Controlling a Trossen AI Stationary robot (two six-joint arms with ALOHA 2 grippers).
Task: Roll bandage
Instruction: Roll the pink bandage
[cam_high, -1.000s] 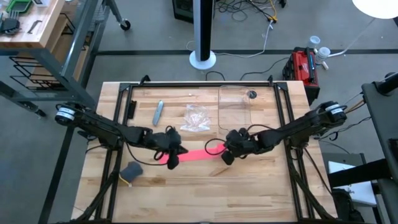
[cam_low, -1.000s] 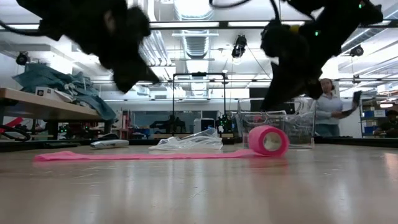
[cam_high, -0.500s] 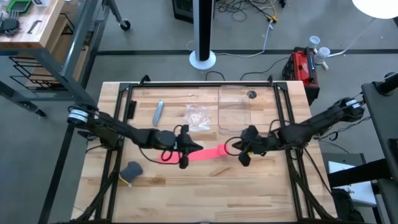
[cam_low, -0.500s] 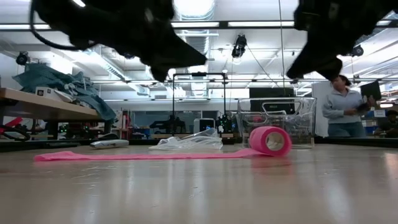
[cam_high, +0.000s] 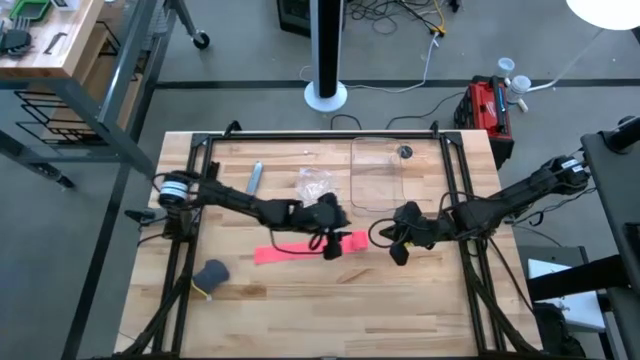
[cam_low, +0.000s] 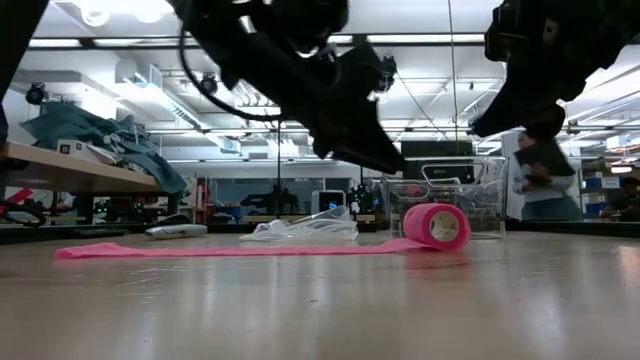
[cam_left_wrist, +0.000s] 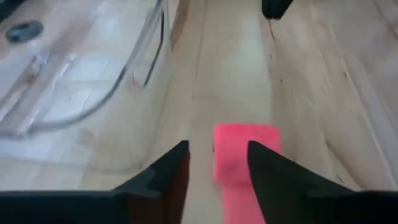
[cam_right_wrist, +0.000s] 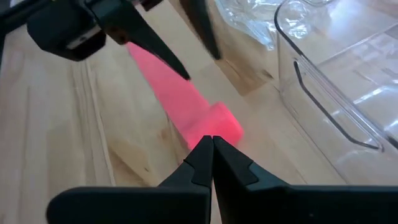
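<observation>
High view: the bandage (cam_high: 305, 248) lies near the middle of the wooden surface (cam_high: 300, 300), a flat pink strip running across it with its rolled end (cam_high: 356, 241) toward the right edge. The left claw (cam_high: 333, 240) reaches far over from the left edge and hangs above the strip just beside the roll. In the left wrist view its two dark fingers (cam_left_wrist: 171, 171) stand apart, with the roll (cam_left_wrist: 245, 152) ahead of them and a little to one side of the gap; they do not touch it.

The right claw (cam_high: 402, 247) sits close by the roll on its right-edge side, clear of it. In the right wrist view its fingers (cam_right_wrist: 208, 158) are pressed together tip to tip, holding nothing, with the roll (cam_right_wrist: 214, 127) just beyond the tips.

In the low view the strip (cam_low: 220, 249) lies flat on the surface and the roll (cam_low: 434, 225) stands on its side at the strip's end, both claws above it.

Toward the far edge sit a clear plastic bin (cam_high: 378, 170) and a crinkled clear bag (cam_high: 316, 186), with a small grey tool (cam_high: 254, 177) nearer the far left corner. A dark grey-blue lump (cam_high: 211, 274) rests near the left edge. In the low view a person (cam_low: 545, 180) stands in the room beyond the surface.
</observation>
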